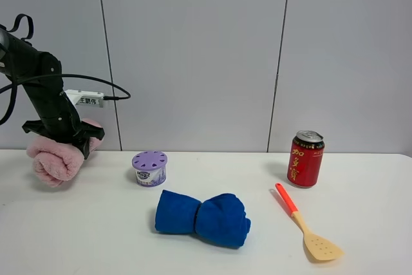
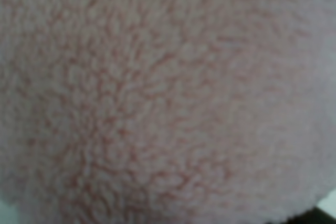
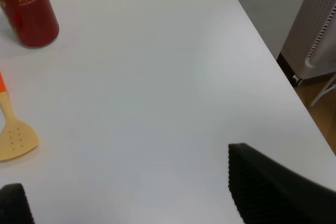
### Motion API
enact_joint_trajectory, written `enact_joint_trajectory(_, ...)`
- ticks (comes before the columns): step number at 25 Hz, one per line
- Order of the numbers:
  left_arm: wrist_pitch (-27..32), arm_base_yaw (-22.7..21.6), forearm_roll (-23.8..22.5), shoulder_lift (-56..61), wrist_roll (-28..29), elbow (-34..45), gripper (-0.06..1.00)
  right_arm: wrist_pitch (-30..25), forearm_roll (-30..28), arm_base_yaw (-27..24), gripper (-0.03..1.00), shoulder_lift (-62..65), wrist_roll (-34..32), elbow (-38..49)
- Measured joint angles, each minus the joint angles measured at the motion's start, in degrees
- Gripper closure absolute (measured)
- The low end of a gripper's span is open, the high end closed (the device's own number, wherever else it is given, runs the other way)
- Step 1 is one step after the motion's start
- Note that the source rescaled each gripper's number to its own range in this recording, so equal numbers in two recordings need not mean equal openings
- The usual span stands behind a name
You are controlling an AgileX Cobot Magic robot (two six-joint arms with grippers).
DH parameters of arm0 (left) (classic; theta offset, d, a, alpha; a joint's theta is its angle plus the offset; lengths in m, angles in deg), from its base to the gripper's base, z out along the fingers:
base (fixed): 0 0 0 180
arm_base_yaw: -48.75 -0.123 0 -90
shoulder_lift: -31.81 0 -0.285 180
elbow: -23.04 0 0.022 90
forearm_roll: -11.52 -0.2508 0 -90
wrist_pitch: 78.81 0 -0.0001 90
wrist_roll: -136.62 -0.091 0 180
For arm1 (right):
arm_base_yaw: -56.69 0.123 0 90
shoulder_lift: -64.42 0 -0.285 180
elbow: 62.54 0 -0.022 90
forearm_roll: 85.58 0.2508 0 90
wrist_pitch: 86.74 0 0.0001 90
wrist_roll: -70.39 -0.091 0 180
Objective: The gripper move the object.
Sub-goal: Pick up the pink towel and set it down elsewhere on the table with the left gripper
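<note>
Clamping fluffy pink rolled towel point(image 1: 55, 161) at far left of table point(image 1: 96, 223): left gripper point(image 1: 76, 143), fingers pressed onto it. Right gripper point(image 3: 126, 200) fingers apart above tabletop, slotted spatula point(image 3: 16, 139) near.

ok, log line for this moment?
left gripper: shut on pink towel | towel: far left of table | right gripper: open, empty

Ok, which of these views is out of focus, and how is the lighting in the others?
Left wrist view: soft and blurred, the pink towel fills the frame, too close to focus. Exterior high view: sharp, evenly lit, only faint shadows by the red can and blue rolled cloth. Right wrist view: clear, white table evenly lit.
</note>
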Motion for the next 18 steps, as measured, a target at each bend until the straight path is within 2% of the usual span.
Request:
enact_joint_trajectory(6, 0.5, 0.0, -0.2, 0.0, 0.0, 0.0, 0.94, 0.0, 0.0, 0.0, -0.03, 0.0, 0.0, 0.0)
enact_joint_trajectory(7, 0.8, 0.0, -0.3, 0.0, 0.2, 0.0, 0.92, 0.0, 0.0, 0.0, -0.03, 0.0, 0.0, 0.0)
enact_joint_trajectory(9, 1.1, 0.0, -0.3, 0.0, 1.2, 0.0, 0.74, 0.0, 0.0, 0.0, -0.03, 0.0, 0.0, 0.0)
enact_joint_trajectory(12, 1.1, 0.0, -0.5, 0.0, 3.1, 0.0, 0.32, 0.0, 0.0, 0.0, -0.03, 0.0, 0.0, 0.0)
enact_joint_trajectory(13, 1.1, 0.0, -0.5, 0.0, 3.3, 0.0, 0.24, 0.0, 0.0, 0.0, -0.03, 0.0, 0.0, 0.0)
enact_joint_trajectory(15, 1.2, 0.0, -0.5, 0.0, 3.7, 0.0, 0.13, 0.0, 0.0, 0.0, -0.03, 0.0, 0.0, 0.0)
enact_joint_trajectory(18, 1.8, 0.0, -0.5, 0.0, 3.7, 0.0, 0.12, 0.0, 0.0, 0.0, -0.03, 0.0, 0.0, 0.0)
